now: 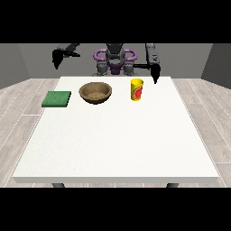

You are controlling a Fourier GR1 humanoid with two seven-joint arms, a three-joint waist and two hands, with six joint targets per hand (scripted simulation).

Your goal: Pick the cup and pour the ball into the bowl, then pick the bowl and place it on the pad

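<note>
A yellow cup (137, 89) with a red mark stands upright on the white table (117, 144), right of centre near the far edge. Left of it sits a brown wooden bowl (95, 93). A green square pad (57, 99) lies flat at the table's far left. The ball does not show; the cup's inside is hidden. The hand at the view's right (155, 73) hangs just behind and to the right of the cup, apart from it. The hand at the view's left (57, 58) is raised beyond the table's far left corner, holding nothing.
The robot's torso (115, 61) stands behind the table's far edge. A wooden floor surrounds the table, and grey walls lie behind.
</note>
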